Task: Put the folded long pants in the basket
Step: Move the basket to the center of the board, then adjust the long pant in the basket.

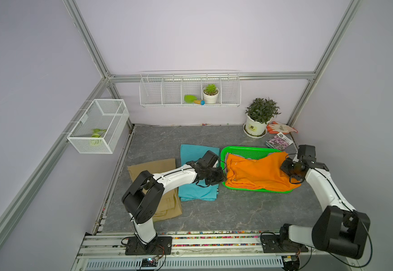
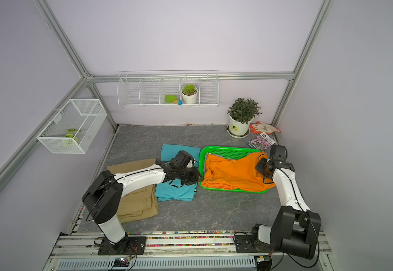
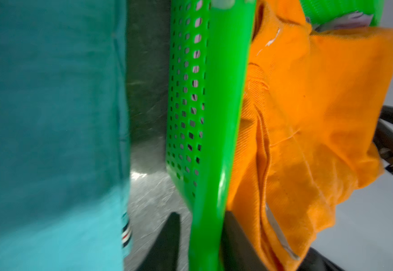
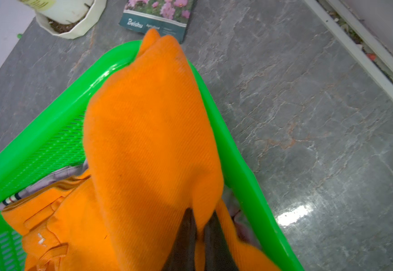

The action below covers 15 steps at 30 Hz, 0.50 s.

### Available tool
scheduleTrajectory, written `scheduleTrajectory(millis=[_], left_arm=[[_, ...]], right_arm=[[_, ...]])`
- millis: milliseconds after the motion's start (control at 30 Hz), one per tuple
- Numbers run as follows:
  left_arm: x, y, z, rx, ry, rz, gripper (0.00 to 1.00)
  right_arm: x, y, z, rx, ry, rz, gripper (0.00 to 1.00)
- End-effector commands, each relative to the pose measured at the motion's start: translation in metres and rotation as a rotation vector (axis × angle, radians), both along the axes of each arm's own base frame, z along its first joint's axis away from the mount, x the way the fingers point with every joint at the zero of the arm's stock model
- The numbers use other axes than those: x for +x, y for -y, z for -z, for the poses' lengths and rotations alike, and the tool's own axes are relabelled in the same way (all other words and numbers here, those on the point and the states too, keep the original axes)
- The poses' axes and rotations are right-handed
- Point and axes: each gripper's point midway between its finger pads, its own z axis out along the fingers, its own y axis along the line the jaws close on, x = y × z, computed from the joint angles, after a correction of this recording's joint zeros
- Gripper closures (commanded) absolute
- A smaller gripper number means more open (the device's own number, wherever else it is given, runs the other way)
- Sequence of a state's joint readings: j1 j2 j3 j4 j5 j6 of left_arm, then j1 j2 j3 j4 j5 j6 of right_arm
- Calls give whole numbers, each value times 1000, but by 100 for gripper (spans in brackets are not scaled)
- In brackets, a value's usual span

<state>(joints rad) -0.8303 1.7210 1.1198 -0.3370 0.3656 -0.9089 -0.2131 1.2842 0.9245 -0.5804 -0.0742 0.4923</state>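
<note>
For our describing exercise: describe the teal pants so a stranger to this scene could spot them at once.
Find the grey table. Between the green basket and the tan pants lie the teal pants, folded flat. They alone are blue-green; the orange pants lie in the basket.

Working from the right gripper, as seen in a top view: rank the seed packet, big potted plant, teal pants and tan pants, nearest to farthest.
1. seed packet, just behind the right gripper, on the table.
2. big potted plant, back right corner.
3. teal pants, on the far side of the basket, to its left.
4. tan pants, farthest left.
</note>
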Motion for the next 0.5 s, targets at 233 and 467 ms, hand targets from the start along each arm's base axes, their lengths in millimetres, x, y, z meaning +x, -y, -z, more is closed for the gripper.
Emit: scheduleTrajectory(millis=[233, 467], left_arm=[[24, -11, -95, 4, 198, 59, 40], [52, 23, -59, 124, 168, 147, 40]], right_arm=[[-11, -28, 1, 25, -5, -106, 100], [-9, -30, 2, 24, -6, -114, 100]])
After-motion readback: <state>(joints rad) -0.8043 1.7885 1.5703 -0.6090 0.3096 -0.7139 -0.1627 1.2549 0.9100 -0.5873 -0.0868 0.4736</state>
